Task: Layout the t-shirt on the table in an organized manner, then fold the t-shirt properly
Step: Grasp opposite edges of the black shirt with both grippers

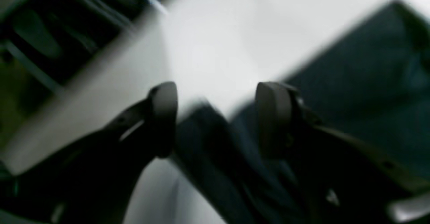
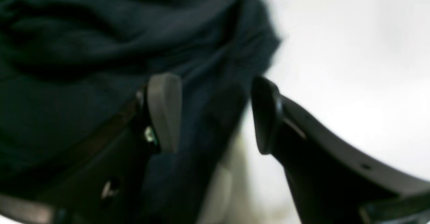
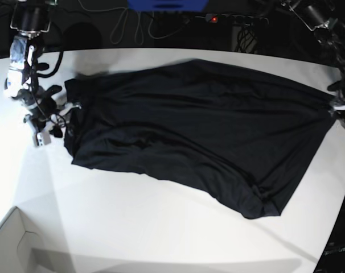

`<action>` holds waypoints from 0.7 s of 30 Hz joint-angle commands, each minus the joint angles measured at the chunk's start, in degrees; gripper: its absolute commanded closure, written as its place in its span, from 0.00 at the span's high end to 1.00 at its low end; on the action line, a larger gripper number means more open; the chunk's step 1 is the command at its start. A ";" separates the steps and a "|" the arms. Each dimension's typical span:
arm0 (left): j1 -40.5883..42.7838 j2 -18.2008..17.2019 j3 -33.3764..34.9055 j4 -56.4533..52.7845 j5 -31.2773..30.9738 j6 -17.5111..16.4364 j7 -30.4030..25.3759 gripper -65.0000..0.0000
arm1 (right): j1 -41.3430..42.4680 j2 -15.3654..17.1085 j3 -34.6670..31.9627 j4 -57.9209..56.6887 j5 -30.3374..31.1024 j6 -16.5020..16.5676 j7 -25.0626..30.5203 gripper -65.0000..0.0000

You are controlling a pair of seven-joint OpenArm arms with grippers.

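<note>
T-shirt (image 3: 195, 131) is spread dark and wide across the middle of the table (image 3: 132, 227), reaching from near the left edge almost to the right edge, with one corner trailing toward the front edge. It looks thin, light and floppy, so I'd guess it will sag, wrinkle and slide easily on that smooth top; best to pinch it at hems or corners rather than mid-panel.

Right gripper (image 2: 215, 113) sits at the shirt's left end, low and angled in, pads spread with fabric lying between them but not pinched. Left gripper (image 1: 215, 116) is at the far right edge by the shirt's stretched corner, pads also apart; the wrist view is blurry, but it seems to be holding nothing, just hovering over a loose cloth edge.
</note>
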 commanded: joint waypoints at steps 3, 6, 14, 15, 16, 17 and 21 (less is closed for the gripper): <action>-0.67 -1.00 -0.34 2.90 -0.57 -0.28 -1.14 0.55 | 4.72 0.61 0.16 -1.30 -4.32 0.31 1.72 0.52; -1.20 -0.91 -0.25 3.87 -0.57 -0.28 -1.14 0.55 | 8.42 0.52 0.16 -4.55 -7.75 0.31 1.72 0.52; -4.98 -0.83 5.47 3.16 -0.40 -0.28 -1.14 0.55 | 15.89 0.87 0.16 -16.95 -11.00 0.31 1.81 0.29; -5.42 -0.83 6.70 3.16 -0.40 -0.28 -1.14 0.55 | 15.89 0.87 0.16 -17.30 -11.35 0.31 1.81 0.22; -6.13 -0.74 8.28 3.16 -0.40 -0.28 -1.14 0.55 | 15.89 0.87 0.16 -17.39 -11.70 0.31 1.81 0.14; -6.92 -0.56 10.04 3.16 -0.40 -0.11 -1.14 0.55 | 15.80 0.78 0.16 -17.39 -11.70 0.31 1.81 0.07; -10.96 1.28 16.28 0.97 0.22 0.16 -1.14 0.55 | 15.62 0.87 0.16 -17.39 -11.70 0.31 1.54 0.00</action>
